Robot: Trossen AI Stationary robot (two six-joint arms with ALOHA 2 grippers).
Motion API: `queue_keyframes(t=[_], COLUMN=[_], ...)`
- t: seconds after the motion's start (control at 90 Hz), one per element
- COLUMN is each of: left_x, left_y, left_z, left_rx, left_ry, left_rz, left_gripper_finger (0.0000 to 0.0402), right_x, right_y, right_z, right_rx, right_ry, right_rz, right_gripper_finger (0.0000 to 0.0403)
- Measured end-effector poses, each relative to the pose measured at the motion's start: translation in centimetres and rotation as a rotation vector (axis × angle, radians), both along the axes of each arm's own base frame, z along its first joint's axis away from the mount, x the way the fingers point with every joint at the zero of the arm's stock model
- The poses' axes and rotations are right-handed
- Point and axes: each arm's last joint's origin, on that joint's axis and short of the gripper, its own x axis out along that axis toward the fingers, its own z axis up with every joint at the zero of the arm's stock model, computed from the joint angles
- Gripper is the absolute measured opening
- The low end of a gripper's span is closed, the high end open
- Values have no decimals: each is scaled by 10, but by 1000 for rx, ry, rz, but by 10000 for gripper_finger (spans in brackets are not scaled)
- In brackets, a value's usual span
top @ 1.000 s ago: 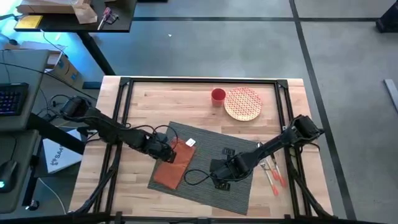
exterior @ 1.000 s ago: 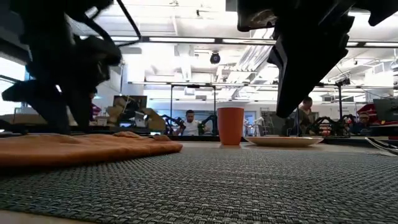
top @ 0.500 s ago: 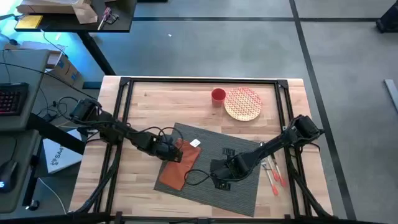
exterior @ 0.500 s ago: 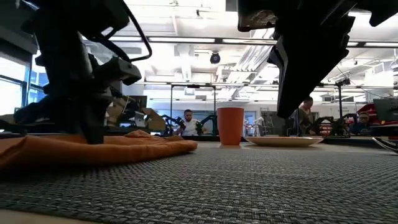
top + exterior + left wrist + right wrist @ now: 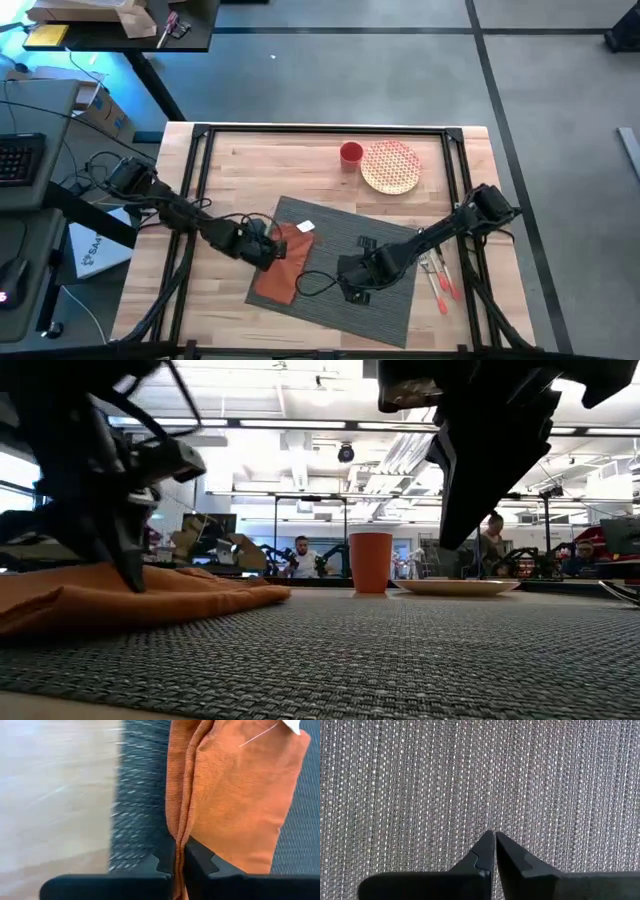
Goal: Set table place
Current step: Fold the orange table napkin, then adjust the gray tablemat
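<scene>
Orange napkin (image 5: 240, 805) pinched at its edge by left claw (image 5: 179, 854) on the grey placemat (image 5: 385, 235); right claw (image 5: 494, 847) fingers together, tips on the placemat weave.

Sitting on the table (image 5: 250, 160): 1 placemat (image 5: 385, 300), 1 napkin (image 5: 282, 268), 1 cup (image 5: 351, 153), 1 plate (image 5: 390, 166) and 2 orange-handled utensils (image 5: 441, 284) (kind unclear); 2 arms are working.
</scene>
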Motion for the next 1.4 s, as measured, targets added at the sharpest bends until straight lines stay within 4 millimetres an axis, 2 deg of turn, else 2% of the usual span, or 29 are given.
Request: queue_keyframes(t=[0.144,0.356,0.456,0.567,0.711,0.878,1.0,1.133,1.244,1.4], left_x=[-11,-12,-13,-14,-16,-19,-17,-12,-16,-24], left_y=[-9,-11,-13,-15,-14,-3,3,3,3,5], left_z=[0,-1,0,-1,10,28,37,39,37,29], left_rx=[44,50,17,-38,-54,-6,49,43,13,-26], left_ry=[-8,10,45,84,51,-7,-62,-82,-33,116], left_rz=[58,-25,-115,-141,-171,-211,-255,-369,-401,-422], left_gripper_finger=[0,11,37,79,125,141,135,124,116,102], right_x=[0,4,6,6,-2,0,6,19,27,29], right_y=[0,-10,-19,-34,-59,-77,-87,-94,-101,-110], right_z=[0,0,-2,-15,-34,-47,-53,-55,-56,-56], right_rx=[-4,12,-14,14,53,88,134,108,81,95], right_ry=[0,11,8,28,102,68,-2,-120,-171,-174], right_rz=[12,-45,-90,-143,-349,-433,-406,-193,-75,-96], right_gripper_finger=[0,0,0,0,0,0,0,0,0,0])
